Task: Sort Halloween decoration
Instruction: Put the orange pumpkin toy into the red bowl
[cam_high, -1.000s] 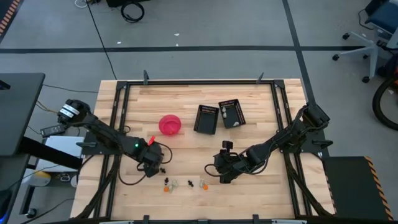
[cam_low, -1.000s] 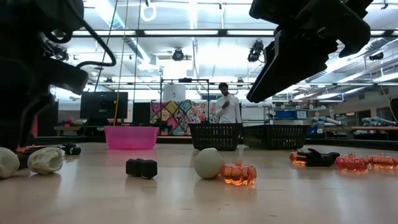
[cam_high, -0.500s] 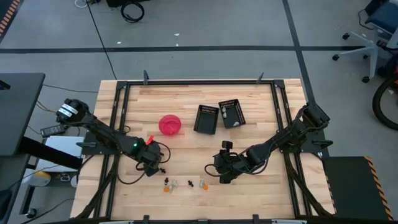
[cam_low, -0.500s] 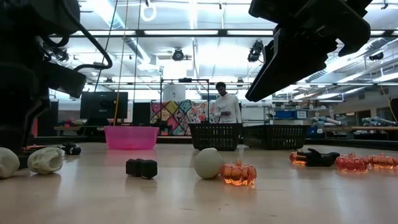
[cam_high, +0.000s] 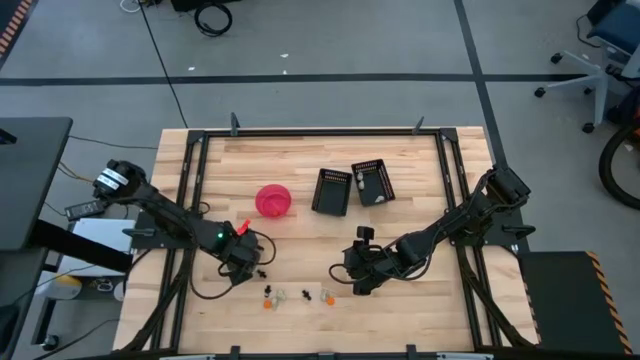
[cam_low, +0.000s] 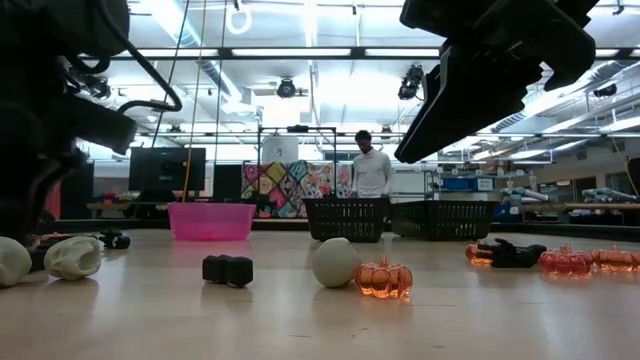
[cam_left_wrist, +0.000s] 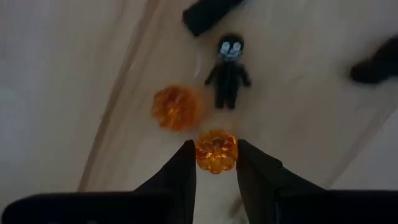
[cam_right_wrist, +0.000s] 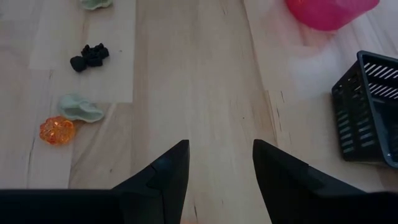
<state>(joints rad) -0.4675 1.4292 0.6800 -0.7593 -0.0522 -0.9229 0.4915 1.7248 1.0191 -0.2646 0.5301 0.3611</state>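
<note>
Tiny trinkets lie near the table's near edge: orange ones (cam_high: 327, 296), pale ones (cam_high: 282, 295) and black ones (cam_high: 262, 272). In the low view a black trinket (cam_low: 227, 269), a pale ball (cam_low: 335, 262) and an orange pumpkin (cam_low: 384, 279) rest on the wood. My left gripper (cam_high: 247, 267) (cam_left_wrist: 216, 163) hovers over the left end of this scatter, shut on an orange pumpkin trinket. Below it lie a second pumpkin (cam_left_wrist: 175, 107) and a black figure (cam_left_wrist: 228, 71). My right gripper (cam_high: 355, 281) (cam_right_wrist: 217, 155) is open over bare wood, right of the trinkets. My left gripper pinches the orange pumpkin trinket (cam_left_wrist: 216, 151) between its two fingertips (cam_left_wrist: 186, 163), one on either side of it. The fingers point down at the table from above. Whether the pumpkin is lifted clear of the wood, I cannot tell.
A pink bowl (cam_high: 273, 200) stands at mid-table, with two black slotted baskets (cam_high: 332, 190) (cam_high: 372, 182) to its right. A black frame (cam_high: 320, 132) runs around the table. More orange and black trinkets (cam_low: 565, 261) lie at the right of the low view. A person (cam_low: 373, 172) stands in the room behind.
My left arm has shifted slightly in the low view. The trinkets on the table lie where they were. The person in the room behind has stepped a little to the right.
</note>
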